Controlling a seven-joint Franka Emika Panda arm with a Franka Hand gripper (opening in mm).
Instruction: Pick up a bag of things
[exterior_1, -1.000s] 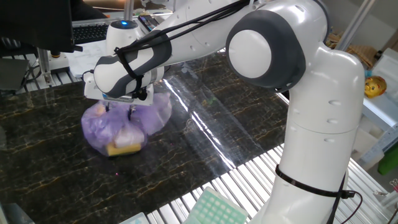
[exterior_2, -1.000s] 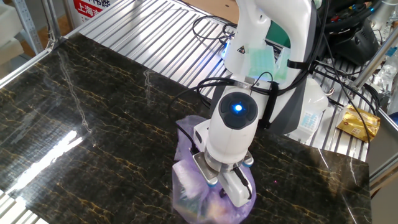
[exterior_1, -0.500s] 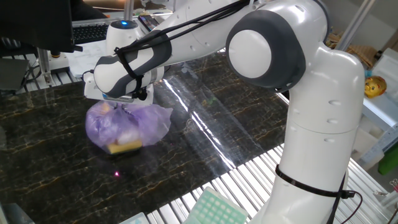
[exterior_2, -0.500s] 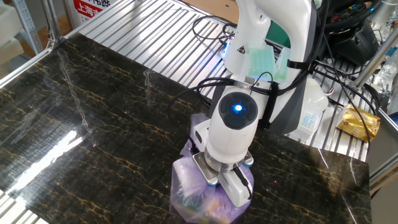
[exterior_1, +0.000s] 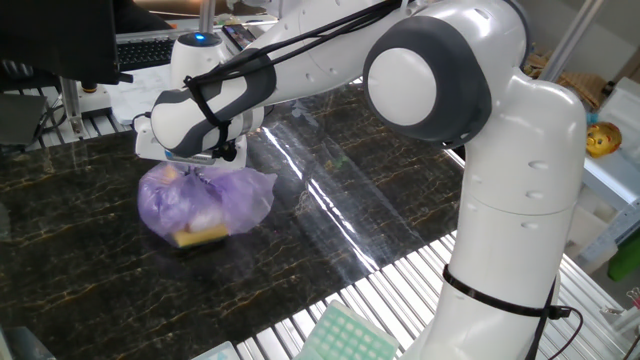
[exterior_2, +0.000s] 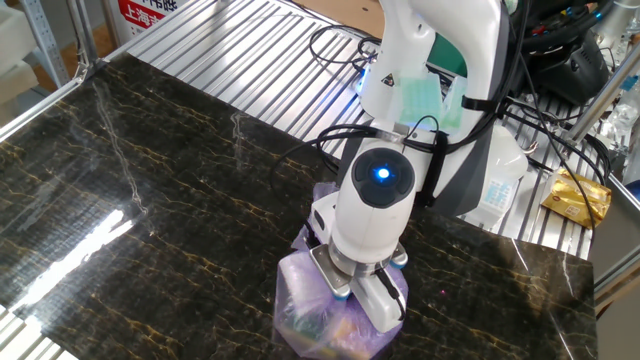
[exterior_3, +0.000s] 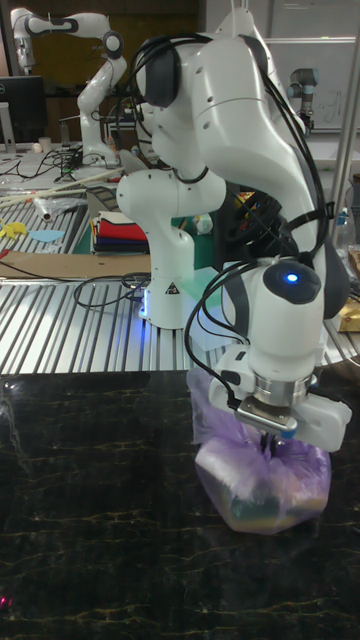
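The robot's claw (exterior_1: 203, 172) is pinched shut on the gathered top of the see-through, light-purple, wrinkly plastic bag of things (exterior_1: 205, 205), with a yellow block showing inside. The bag is bunched under the claw, low down by the dark marble-look surface (exterior_1: 330, 215); I cannot tell if its bottom touches. The grab looks done, so the next move is a slow, straight lift. A red sign (exterior_2: 145, 14) is too cut off to read.

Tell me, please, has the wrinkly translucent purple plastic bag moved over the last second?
Yes. The wrinkly translucent purple plastic bag has gathered upward towards the claw, its base sitting no higher against the dark marble table than a second ago.
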